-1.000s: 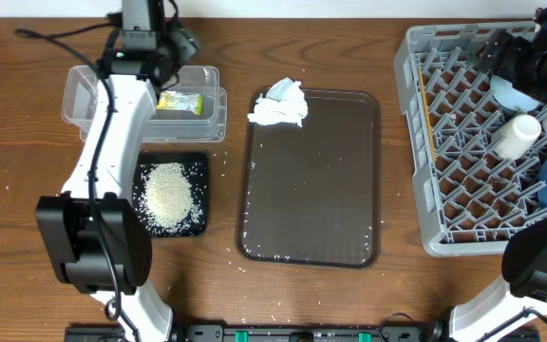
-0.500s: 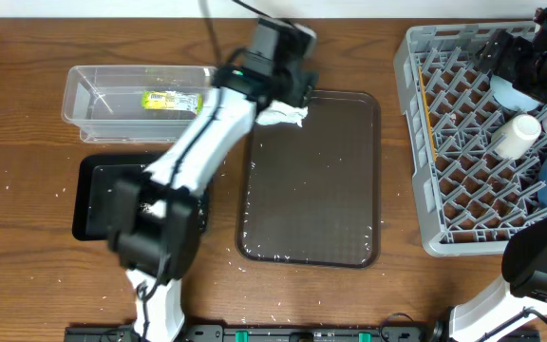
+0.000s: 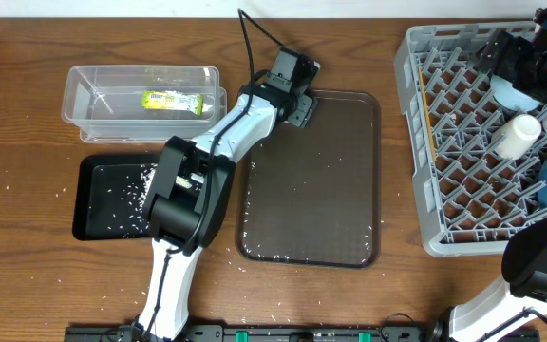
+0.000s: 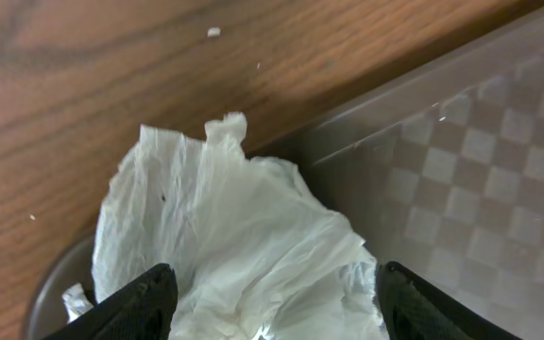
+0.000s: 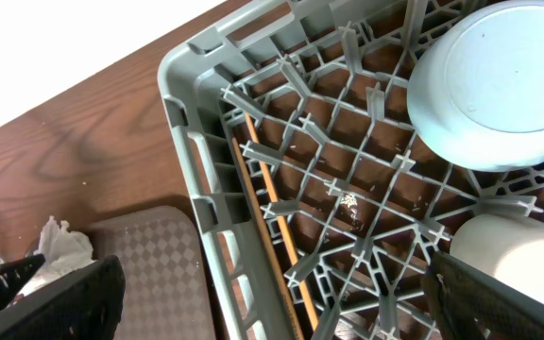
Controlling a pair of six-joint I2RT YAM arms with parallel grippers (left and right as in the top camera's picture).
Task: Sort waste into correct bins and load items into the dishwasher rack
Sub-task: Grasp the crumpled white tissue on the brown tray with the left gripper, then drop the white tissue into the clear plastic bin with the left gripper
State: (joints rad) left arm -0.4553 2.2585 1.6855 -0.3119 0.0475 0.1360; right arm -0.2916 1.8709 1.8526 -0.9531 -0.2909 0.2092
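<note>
The crumpled white napkin (image 4: pixel 234 227) lies on the back left corner of the brown serving tray (image 3: pixel 321 190). My left gripper (image 4: pixel 274 276) is open, one finger on each side of the napkin; in the overhead view it (image 3: pixel 288 106) covers the napkin. The yellow-green wrapper (image 3: pixel 172 101) lies in the clear tub (image 3: pixel 84 95). Rice grains (image 3: pixel 133 190) lie in the black tray (image 3: pixel 93 204). My right gripper (image 5: pixel 267 283) is open and empty above the grey rack (image 3: pixel 416 142), which holds the light-blue bowl (image 5: pixel 499 80), white cup (image 3: pixel 516 133) and chopsticks (image 5: pixel 272 236).
Loose rice grains are scattered on the brown tray and on the wooden table round the black tray (image 3: pixel 27 180). My left arm stretches over the right part of the black tray. The rack fills the right side.
My left arm has swung right from the clear tub to the napkin on the brown tray's corner. The wrapper stays in the tub. The right arm has not moved.
</note>
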